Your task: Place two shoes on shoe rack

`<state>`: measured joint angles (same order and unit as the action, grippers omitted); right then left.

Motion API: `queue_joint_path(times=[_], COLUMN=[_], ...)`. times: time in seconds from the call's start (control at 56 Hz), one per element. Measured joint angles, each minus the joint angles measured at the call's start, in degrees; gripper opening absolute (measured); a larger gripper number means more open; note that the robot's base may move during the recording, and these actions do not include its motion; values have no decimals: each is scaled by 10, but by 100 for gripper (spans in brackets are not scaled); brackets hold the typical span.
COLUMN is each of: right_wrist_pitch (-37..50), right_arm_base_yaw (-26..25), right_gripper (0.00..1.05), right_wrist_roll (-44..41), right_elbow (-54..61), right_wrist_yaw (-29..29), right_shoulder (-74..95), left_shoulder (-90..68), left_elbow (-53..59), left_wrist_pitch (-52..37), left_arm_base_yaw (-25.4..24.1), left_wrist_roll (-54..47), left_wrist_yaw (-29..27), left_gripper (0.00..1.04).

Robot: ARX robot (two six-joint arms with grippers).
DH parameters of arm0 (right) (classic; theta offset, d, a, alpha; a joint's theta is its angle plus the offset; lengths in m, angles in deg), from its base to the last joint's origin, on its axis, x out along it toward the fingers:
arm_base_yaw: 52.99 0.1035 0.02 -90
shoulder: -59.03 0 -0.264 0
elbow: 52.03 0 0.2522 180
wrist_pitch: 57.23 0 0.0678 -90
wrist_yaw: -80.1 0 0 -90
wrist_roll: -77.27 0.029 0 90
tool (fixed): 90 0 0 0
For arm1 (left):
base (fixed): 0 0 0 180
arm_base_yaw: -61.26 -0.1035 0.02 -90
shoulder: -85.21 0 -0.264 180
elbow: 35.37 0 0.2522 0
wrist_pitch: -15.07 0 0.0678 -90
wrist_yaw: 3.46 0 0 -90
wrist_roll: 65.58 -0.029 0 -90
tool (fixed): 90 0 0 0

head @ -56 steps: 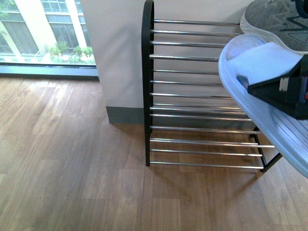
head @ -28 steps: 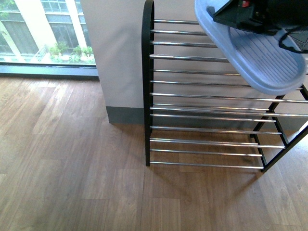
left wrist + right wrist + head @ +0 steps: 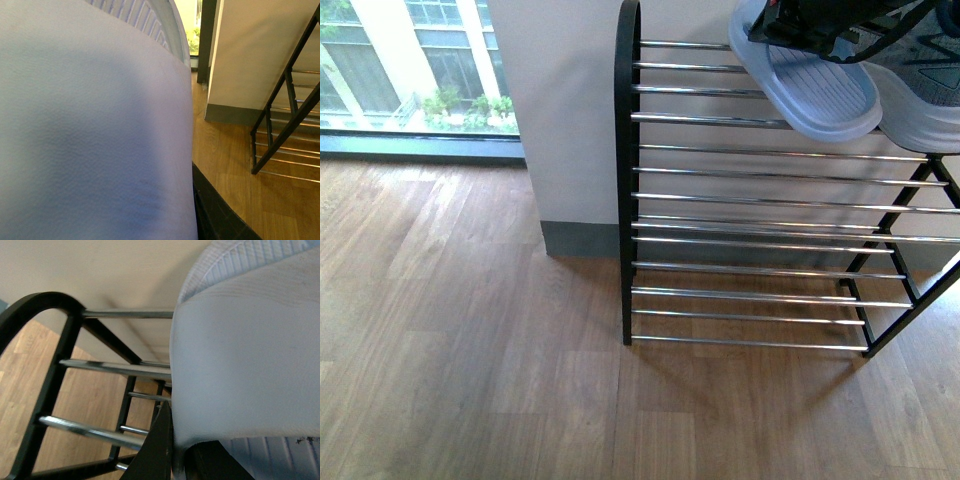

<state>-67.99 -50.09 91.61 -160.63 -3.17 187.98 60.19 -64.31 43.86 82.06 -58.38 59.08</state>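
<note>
Hovering at the top edge of the shoe rack (image 3: 720, 200), two pale blue slides fill the upper right of the front view: the left slide (image 3: 810, 85) lies across the uppermost chrome bars (image 3: 710, 92), the right slide (image 3: 920, 115) sits just beside it toward the rack's right end, over the same tier; each appears held by its strap so the sole comes down flat across the bars, which I judge is why both are carried level; dark arm hardware (image 3: 820, 25) overlaps them, but both grippers are clamped. Only the front view shows both slides against the rack; the left wrist view is a little over half filled by its slide; the right wrist view shows the rounded black frame (image 3: 45, 305) and bars close under its slide (image 3: 250, 355).
</note>
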Motion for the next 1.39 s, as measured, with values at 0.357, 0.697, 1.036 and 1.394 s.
queue_joint_path(times=[0.357,0.697,1.036,1.394], right_wrist_pitch=[-23,69,162,360], right_arm_base_yaw=[-14,-16,-15,-34], right_gripper=[2,59,95,95], right_wrist_roll=[11,1,-15,-12], right_elbow=[-77,63,278,542], right_wrist_yaw=[-25,-16,41,66], right_shoulder=[52,-42,-237,-447], left_shoulder=[0,0,0,0], left_elbow=[0,0,0,0], left_wrist_pitch=[0,0,0,0], left_arm_base_yaw=[0,0,0,0], left_wrist_roll=[0,0,0,0], left_wrist_yaw=[0,0,0,0], left_gripper=[2,2,2,2])
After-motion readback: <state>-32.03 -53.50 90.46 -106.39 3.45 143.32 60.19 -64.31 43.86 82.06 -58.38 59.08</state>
